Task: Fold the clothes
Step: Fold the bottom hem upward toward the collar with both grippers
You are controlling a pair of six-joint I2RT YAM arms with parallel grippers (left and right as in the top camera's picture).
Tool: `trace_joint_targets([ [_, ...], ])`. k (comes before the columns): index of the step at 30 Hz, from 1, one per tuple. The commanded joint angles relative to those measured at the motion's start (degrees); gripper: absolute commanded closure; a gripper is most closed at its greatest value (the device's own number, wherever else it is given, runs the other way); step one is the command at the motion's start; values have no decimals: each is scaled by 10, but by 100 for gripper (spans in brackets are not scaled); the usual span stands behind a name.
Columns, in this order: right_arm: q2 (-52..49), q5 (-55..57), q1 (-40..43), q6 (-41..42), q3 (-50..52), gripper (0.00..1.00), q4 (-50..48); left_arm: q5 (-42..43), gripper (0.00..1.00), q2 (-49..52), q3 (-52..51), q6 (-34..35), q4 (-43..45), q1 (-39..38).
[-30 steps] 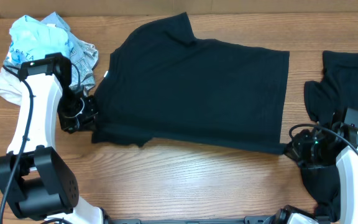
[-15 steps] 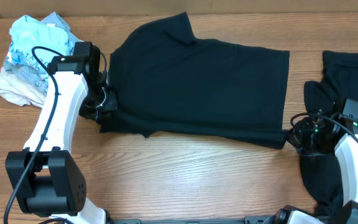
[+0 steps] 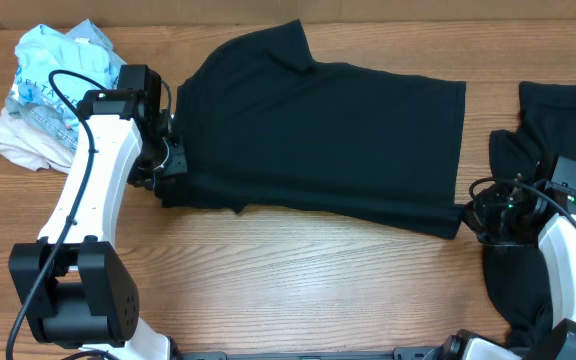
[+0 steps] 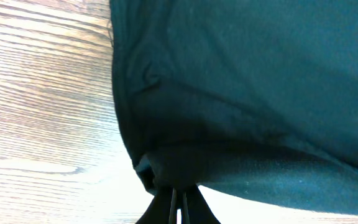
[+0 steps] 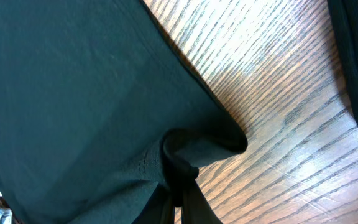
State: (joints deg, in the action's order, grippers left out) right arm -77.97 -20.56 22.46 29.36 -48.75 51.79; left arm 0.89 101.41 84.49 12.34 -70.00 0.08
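Black T-shirt (image 3: pixel 318 140) lies spread across the middle of the wooden table (image 3: pixel 298 290), and we see our left gripper (image 4: pixel 177 194) and right gripper (image 5: pixel 179 183), each clamped on a near corner, have drawn that edge inward in the last second, beginning the fold.

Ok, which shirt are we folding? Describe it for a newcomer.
At the middle of the wooden table lies a plain black soft T-shirt, spread flat. Unlike the bunched black garment at the right edge and the crumpled pale blue-and-white pile far left, it is pinched at its near corners by the left gripper and right gripper.
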Motion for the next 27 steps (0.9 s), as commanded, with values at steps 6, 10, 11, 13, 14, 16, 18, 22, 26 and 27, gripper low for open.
trace_joint_targets([
  [6,-3,12,1,4,-11,96,-14,24,96,-11,7,23,3,-1],
  [10,-3,5,0,-32,-12,96,-52,10,96,-11,7,7,28,-1],
  [11,-3,2,0,-47,-12,96,-61,5,96,-11,7,2,40,-1],
  [13,-3,-1,0,-72,-12,96,-76,5,96,-11,7,-8,71,-1],
  [14,-3,2,1,-74,-11,96,-81,6,96,-11,7,-9,86,-1],
  [16,-3,5,1,-73,-11,96,-91,7,96,-11,7,-21,117,-1],
  [18,-3,6,1,-71,-11,96,-100,9,96,-11,7,-39,145,-1],
  [22,-3,12,1,-67,-11,96,-119,11,96,-10,7,-49,184,-2],
  [26,-11,14,1,-67,-11,96,-141,10,96,-3,7,-65,200,-2],
  [27,-15,13,1,-67,-11,96,-143,7,96,2,7,-69,202,-2],
])
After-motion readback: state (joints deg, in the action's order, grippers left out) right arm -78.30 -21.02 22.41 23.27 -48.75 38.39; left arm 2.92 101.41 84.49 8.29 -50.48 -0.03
